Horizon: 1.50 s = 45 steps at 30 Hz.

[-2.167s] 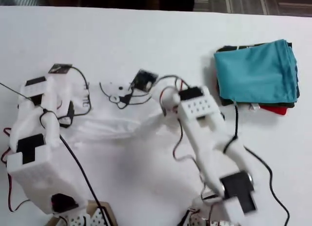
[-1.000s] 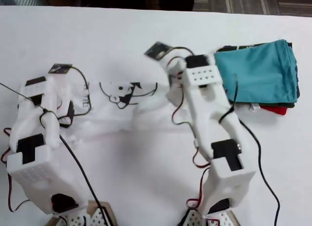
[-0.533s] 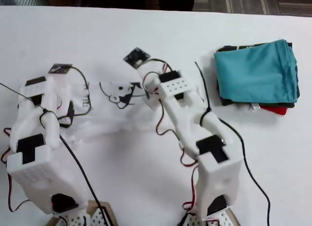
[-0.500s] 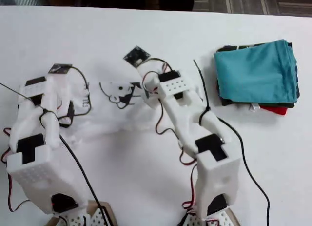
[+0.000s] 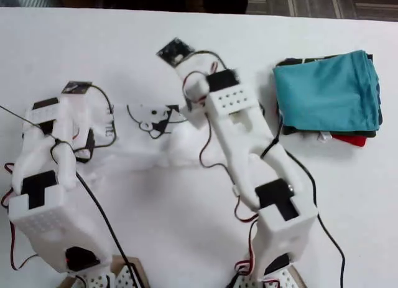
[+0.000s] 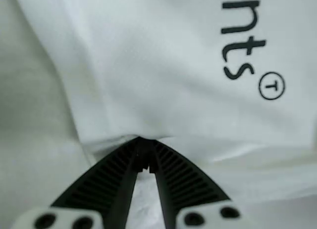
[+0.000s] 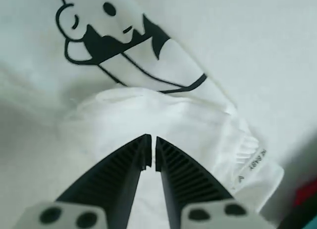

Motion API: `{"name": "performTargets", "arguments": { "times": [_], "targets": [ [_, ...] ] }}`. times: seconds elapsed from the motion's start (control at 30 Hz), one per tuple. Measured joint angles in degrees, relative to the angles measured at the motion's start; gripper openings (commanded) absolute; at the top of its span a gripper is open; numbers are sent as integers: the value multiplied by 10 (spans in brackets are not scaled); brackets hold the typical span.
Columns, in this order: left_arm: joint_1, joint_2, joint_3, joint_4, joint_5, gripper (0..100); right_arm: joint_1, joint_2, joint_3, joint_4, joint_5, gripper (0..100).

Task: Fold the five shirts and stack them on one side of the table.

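White shirt (image 5: 152, 152) stretched sideways across table (image 5: 186, 33), left pincer (image 6: 143, 165) pinching it, right pincer (image 7: 150, 157) empty above it

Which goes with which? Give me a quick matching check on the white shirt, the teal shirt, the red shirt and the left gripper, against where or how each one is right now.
Things:
1. white shirt
2. teal shirt
3. red shirt
4. left gripper

Places or states:
A. on top of the folded stack
B. shut on white cloth
C. lying loose, black drawing showing
D. peeking out from under the stack

Pairs: 1-C, 2-A, 3-D, 4-B.
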State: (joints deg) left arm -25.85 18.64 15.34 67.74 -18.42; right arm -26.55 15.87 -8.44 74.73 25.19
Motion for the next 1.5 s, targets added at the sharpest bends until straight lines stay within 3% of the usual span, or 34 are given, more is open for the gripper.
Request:
{"name": "performTargets", "arguments": {
  "times": [0.2,0.37,0.67,1.0,1.2,1.5],
  "targets": [
    [0,0,0,0,0,26,-54,2,69,-53,0,21],
    [0,0,0,0,0,26,-57,49,81,-117,0,21],
    [0,0,0,0,0,26,-74,70,86,-114,0,21],
    [0,0,0,0,0,26,43,-62,135,-38,0,21],
    [0,0,0,0,0,26,115,-62,243,-76,0,21],
    [0,0,0,0,0,26,135,-65,331,-104,0,21]
  ]
}}
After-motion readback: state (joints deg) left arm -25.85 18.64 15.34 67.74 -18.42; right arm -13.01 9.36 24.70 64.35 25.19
